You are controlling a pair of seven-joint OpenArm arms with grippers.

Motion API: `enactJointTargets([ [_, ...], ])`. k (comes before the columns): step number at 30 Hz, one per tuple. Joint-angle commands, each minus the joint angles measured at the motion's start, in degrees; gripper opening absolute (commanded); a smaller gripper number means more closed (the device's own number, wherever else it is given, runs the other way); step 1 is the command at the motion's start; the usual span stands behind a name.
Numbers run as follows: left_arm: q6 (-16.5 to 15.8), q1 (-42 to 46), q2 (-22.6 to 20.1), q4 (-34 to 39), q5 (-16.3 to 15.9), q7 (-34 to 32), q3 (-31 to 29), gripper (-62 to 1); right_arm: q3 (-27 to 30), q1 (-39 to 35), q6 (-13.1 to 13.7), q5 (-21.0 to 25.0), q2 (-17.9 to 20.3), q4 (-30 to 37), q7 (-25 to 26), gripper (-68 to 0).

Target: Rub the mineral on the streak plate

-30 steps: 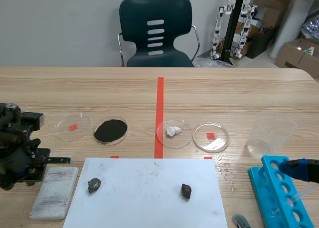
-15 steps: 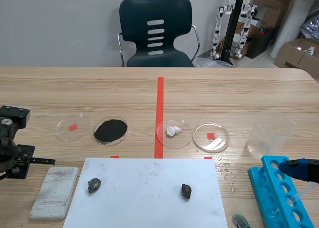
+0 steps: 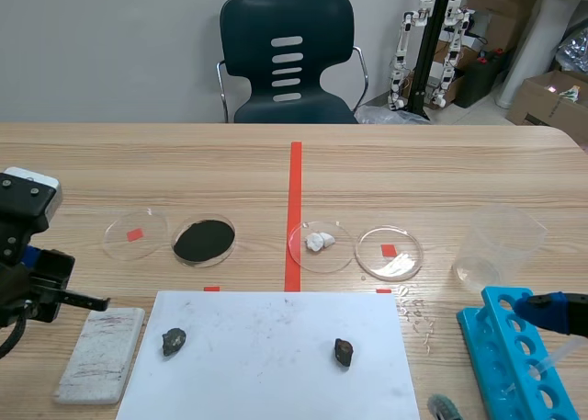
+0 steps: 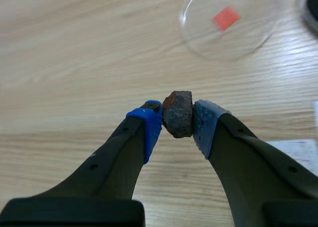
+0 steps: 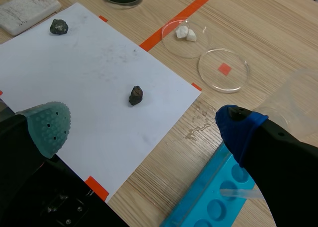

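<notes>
Table (image 3: 441,163) first: bare wood, and nothing pins what lies on it, so most risks here are slide risks.

Paper (image 3: 266,365) is loose, its left edge just beside the plate. A shoved plate would push it and shift the rock (image 3: 174,341) on the plate side and the second rock (image 3: 344,351) mid-sheet.

Rack (image 3: 514,365) sits at the right. The right gripper (image 5: 144,126) is by it, spread wide and holding nothing. No job for it, by my read. If it swings, it clips the rack or the beaker (image 3: 496,245).

Plate (image 3: 101,354) lies flat left of the paper, unclamped, with faint streaks on it. Judgement: drag from rubbing will skate it unless strokes are short and the push goes straight down. Too much push and the plate could chip or the rock crumble.

Dish (image 4: 208,38) with the red mark is just ahead of the left gripper, near enough for a sloppy swing to knock it.

Left gripper (image 4: 178,118) is clamped on the mineral (image 4: 177,113) over bare wood, with the plate off to one side and not under it.

- Grip is the weak point: only the tips of the pads (image 4: 149,127) bite, the mineral is lumpy, and contact looks small.
- Side load in a stroke could twist it or pop it out.
- The mineral sticks out little past the pads, so a shallow approach would rub pad on the plate rather than mineral.
</notes>
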Motion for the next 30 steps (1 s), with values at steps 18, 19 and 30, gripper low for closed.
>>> enactJointTargets([
  [18,-24.22,24.63,-1.97,18.43,9.73,-33.86,-2.82,-49.0,0.20,0.35,0.00,0.63,0.31,0.72,1.07,-6.5],
  [19,-24.37,25.70,-1.97,19.10,10.27,-34.42,-2.82,-49.0,0.20,0.35,0.00,0.63,0.31,0.72,1.05,-6.5],
  [30,-24.33,30.34,-1.95,22.05,10.45,-35.50,-2.82,-49.0,0.20,0.35,0.00,0.63,0.31,0.72,1.05,-6.5],
])
